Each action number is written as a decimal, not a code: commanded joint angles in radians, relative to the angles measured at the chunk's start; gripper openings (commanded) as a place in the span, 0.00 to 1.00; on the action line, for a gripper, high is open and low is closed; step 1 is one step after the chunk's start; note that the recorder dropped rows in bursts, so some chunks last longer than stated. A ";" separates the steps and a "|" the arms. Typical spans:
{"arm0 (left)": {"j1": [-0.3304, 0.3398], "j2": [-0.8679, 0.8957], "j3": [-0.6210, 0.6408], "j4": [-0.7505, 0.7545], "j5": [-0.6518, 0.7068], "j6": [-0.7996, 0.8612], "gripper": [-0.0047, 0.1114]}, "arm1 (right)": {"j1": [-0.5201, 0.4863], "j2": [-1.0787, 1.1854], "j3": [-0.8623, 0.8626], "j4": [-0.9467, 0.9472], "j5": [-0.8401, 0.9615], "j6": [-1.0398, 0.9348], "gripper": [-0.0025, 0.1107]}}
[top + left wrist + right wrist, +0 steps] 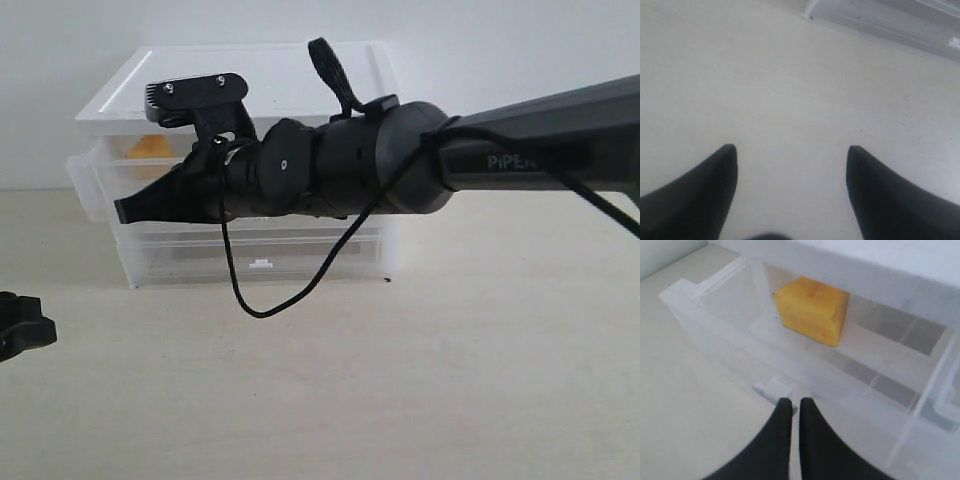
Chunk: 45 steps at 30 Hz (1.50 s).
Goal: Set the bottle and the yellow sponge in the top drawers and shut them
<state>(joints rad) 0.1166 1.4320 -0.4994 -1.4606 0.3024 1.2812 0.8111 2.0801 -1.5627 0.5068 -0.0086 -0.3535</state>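
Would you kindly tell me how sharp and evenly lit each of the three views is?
Exterior view: flat, soft light; the right arm sits near the lens, slightly soft, masking much of the drawer unit. Left wrist view: the table is evenly lit, the left gripper a dark blurred silhouette. Right wrist view: the sponge is fairly sharp, its drawer hazy, the right gripper blurred.

Soft, even, diffuse light leaves all three views pale and low in contrast, with only a faint shadow under the drawer unit [250,258] on the table [420,390], the black right arm [350,165] nearly a silhouette (little surface detail), and the left gripper [792,150] and right gripper [795,401] showing as blurred dark shapes close to each lens.
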 commanded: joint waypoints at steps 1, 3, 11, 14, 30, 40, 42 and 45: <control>0.002 -0.006 0.004 -0.009 0.010 0.007 0.55 | -0.011 0.011 -0.011 0.000 -0.143 0.007 0.02; 0.002 -0.006 0.004 -0.011 0.008 0.007 0.55 | -0.011 0.015 -0.025 0.000 -0.164 0.007 0.02; 0.002 -0.006 0.004 -0.025 0.008 0.018 0.55 | -0.016 0.036 -0.137 0.000 -0.178 -0.019 0.02; 0.002 -0.006 0.004 -0.025 0.008 0.020 0.55 | -0.035 0.038 -0.171 0.021 -0.166 -0.019 0.02; 0.002 -0.006 0.013 -0.126 0.418 0.329 0.07 | -0.063 -0.510 0.400 0.030 -0.256 -0.066 0.02; -0.001 -0.052 0.127 -0.284 0.666 0.501 0.07 | 0.041 -0.736 0.789 0.032 -0.420 -0.030 0.02; -0.001 -0.118 0.156 -0.284 0.661 0.513 0.07 | 0.078 -0.809 0.870 0.032 -0.502 -0.001 0.02; -0.001 -0.262 0.192 -0.284 0.659 0.491 0.07 | 0.115 -0.930 0.973 0.032 -0.564 0.011 0.02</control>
<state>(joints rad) 0.1191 1.2844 -0.3374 -1.7235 0.9359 1.7655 0.8994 1.2460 -0.6615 0.5461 -0.4839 -0.3566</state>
